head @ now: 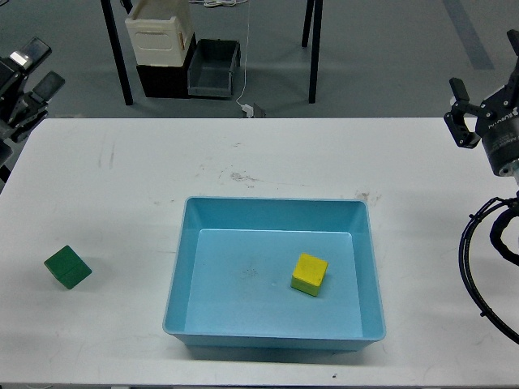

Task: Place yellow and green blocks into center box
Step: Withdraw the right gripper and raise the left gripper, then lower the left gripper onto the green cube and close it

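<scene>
The yellow block (310, 273) lies inside the light blue box (182, 251) in the middle of the white table, right of the box's centre. The green block (67, 267) sits tilted on the table at the left, well outside the box. My left gripper (36, 71) is at the far left edge, above the table's back corner, fingers apart and empty. My right gripper (485, 101) is at the far right edge near the table's back, fingers apart and empty, partly cut off by the frame. Both are far from the blocks.
The white table (259, 162) has faint scuff marks behind the box. Behind the table on the floor stand a cream bin (160, 32), a grey bin (215, 65) and black stand legs (117, 57). My right arm's cables (478, 259) loop at the right edge.
</scene>
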Controlling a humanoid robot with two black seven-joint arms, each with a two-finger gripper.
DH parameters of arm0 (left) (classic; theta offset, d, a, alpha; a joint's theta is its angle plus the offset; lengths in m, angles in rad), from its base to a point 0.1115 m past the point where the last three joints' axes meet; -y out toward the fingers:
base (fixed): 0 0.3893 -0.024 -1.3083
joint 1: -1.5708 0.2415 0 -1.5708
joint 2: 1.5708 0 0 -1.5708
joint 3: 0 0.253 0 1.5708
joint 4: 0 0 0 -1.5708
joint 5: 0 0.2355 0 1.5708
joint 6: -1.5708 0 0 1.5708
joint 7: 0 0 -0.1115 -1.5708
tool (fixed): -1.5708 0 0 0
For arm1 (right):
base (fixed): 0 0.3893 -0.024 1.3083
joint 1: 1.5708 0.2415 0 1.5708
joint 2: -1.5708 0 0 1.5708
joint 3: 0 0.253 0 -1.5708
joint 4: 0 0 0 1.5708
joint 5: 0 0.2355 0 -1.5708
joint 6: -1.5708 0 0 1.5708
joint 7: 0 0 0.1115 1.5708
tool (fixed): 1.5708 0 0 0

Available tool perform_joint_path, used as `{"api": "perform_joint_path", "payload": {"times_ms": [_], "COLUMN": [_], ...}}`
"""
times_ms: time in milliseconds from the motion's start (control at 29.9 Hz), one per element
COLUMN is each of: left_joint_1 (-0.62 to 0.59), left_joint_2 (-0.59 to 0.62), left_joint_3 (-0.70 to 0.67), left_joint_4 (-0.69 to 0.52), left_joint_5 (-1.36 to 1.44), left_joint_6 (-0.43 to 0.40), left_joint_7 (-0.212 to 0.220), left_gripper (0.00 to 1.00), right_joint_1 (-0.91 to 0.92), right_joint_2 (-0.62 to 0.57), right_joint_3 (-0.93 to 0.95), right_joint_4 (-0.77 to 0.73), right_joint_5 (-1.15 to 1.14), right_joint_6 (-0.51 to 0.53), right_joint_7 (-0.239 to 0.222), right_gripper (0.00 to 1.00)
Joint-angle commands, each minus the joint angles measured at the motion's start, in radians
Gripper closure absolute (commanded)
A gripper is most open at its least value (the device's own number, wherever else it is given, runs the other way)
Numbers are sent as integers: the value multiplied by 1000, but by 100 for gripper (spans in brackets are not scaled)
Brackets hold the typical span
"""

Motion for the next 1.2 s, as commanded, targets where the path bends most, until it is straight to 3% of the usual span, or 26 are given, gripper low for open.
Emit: {"api": "perform_joint_path", "payload": {"times_ms": [0, 167, 367, 702, 1169], "left_joint_1": [-2, -24, -83, -301, -468], "left_joint_2": [94, 148, 361, 362, 289], "left_joint_3": [29, 124, 319, 673, 950], "left_joint_4": [-11, -44, -136, -124, 113], "left_joint_5": [197, 438, 696, 980, 1074], "left_joint_6": [-30, -35, -36, -38, -36], "left_joint_7": [0, 0, 0, 0, 0], "left_gripper": [0, 0, 1, 0, 0], "right_joint_1": [-105, -208, -286, -314, -356], "right_joint_2": [25, 71, 87, 87, 88], "right_joint_3": [68, 114, 126, 131, 134], "right_joint_4": [35, 56, 56, 54, 56], "right_joint_5": [32, 32, 32, 32, 34], "right_joint_6": [27, 78, 81, 79, 84], "right_joint_7": [-13, -12, -4, -2, -2], "right_gripper": [0, 0, 0, 0, 0]}}
